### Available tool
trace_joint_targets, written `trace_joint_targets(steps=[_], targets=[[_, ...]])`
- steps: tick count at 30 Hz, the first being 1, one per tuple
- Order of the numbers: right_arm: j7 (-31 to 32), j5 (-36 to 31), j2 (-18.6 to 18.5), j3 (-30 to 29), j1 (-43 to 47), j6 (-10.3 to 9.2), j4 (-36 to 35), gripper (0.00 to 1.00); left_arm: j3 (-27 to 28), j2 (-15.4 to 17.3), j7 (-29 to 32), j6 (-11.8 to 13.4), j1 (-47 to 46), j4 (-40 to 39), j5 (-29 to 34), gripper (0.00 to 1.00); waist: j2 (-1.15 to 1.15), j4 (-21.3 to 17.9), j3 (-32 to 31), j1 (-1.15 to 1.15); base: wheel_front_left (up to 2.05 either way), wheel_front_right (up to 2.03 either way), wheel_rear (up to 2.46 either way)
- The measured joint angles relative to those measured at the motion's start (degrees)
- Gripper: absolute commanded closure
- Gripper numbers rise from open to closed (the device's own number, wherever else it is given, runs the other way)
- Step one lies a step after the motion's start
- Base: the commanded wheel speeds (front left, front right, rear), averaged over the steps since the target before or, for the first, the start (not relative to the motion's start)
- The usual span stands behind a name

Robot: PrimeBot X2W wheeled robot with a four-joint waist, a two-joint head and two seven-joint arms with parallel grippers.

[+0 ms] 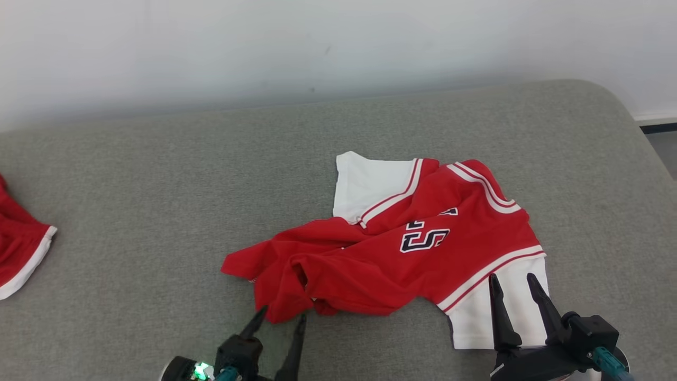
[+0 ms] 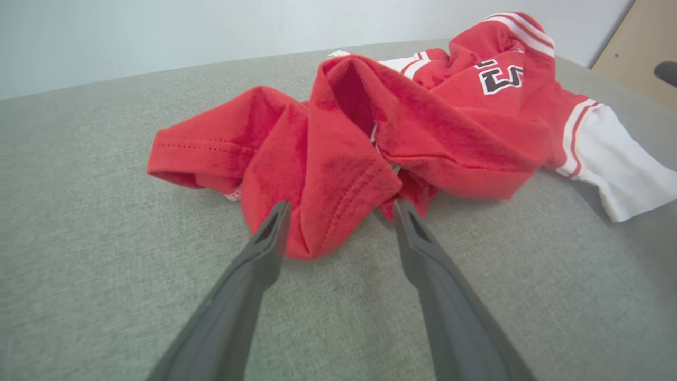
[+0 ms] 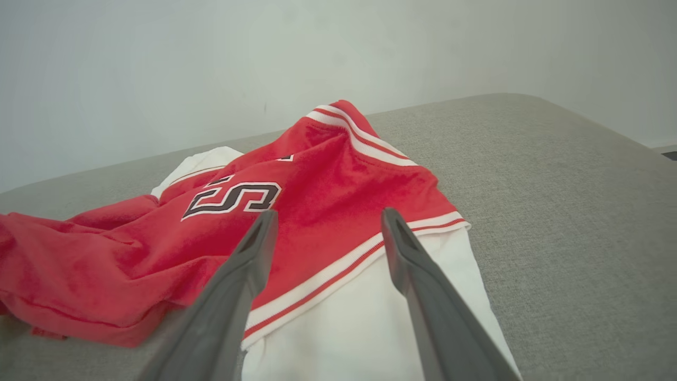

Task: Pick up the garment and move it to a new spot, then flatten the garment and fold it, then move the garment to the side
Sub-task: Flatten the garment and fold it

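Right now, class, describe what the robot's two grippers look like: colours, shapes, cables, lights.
The left gripper and right gripper each have two long, dark grey, tapering jaws on a boxy black housing with a teal cable fitting. A green light glows by the left one's base.

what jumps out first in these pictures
A crumpled red and white jersey lies right of centre on the grey cushion. The left end effector stands open at its red hem, the right end effector open over a white sleeve. Another red garment lies at the cushion's left edge.
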Motion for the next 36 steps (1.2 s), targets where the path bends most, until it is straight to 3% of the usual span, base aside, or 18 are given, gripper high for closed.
trace_joint_targets(steps=[5,6,8,13,18,26,31,32,33,36], targets=[[0.0,-0.1,0.0,0.0,-0.1,0.0,0.1,0.0,1.3,-0.2,-1.3,-0.6,-2.0,4.3,-0.7,0.0,0.0,-1.7,0.3,0.0,0.0,0.0,0.0],[0.0,-0.1,0.0,0.2,-0.2,0.0,0.2,0.0,1.3,-0.3,-1.2,-1.1,-2.4,5.7,-0.9,0.51,0.0,-2.1,0.4,0.0,0.0,0.0,0.0],[0.0,-0.1,0.0,0.0,-0.2,0.0,0.2,0.0,1.7,-0.8,-1.5,-2.0,-2.8,8.0,-1.7,1.0,0.0,-2.7,0.5,0.0,0.0,0.0,0.0],[0.0,-0.2,0.0,-0.9,0.0,0.0,-0.1,0.0,2.6,-1.0,-2.2,-3.6,-3.9,10.6,-3.2,1.0,0.0,-2.7,0.3,0.0,0.0,0.0,0.0],[0.0,-0.1,0.0,-1.2,0.9,0.0,-0.1,0.0,2.9,2.0,-1.7,-3.4,-3.5,6.7,-3.2,1.0,0.0,-1.1,0.0,0.0,0.0,0.0,0.0],[0.0,0.5,0.0,-0.8,1.0,0.0,0.3,0.0,4.8,10.7,6.2,1.6,-0.1,-8.1,-2.6,1.0,0.0,1.7,-0.9,0.0,0.0,0.0,0.0],[0.0,0.7,0.0,-0.5,1.0,0.0,0.7,0.0,5.1,12.5,9.1,3.3,3.3,-12.9,-3.7,1.0,0.0,1.8,-0.8,0.0,0.0,0.0,0.0],[0.0,0.8,0.0,-0.5,1.0,0.0,0.7,0.0,4.9,12.4,9.1,3.5,3.5,-12.8,-3.6,0.87,0.0,1.8,-0.7,0.0,0.0,0.0,0.0],[0.0,0.9,0.0,-0.5,1.0,0.0,0.8,0.0,4.8,12.4,8.7,3.5,3.6,-12.6,-3.4,0.02,0.0,1.7,-0.7,0.0,0.0,0.0,0.0],[0.0,1.0,0.0,-0.8,0.9,0.0,0.8,0.0,5.2,11.2,6.6,3.8,3.8,-11.8,-3.8,0.0,0.0,1.7,-0.5,0.0,0.0,0.0,0.0]])
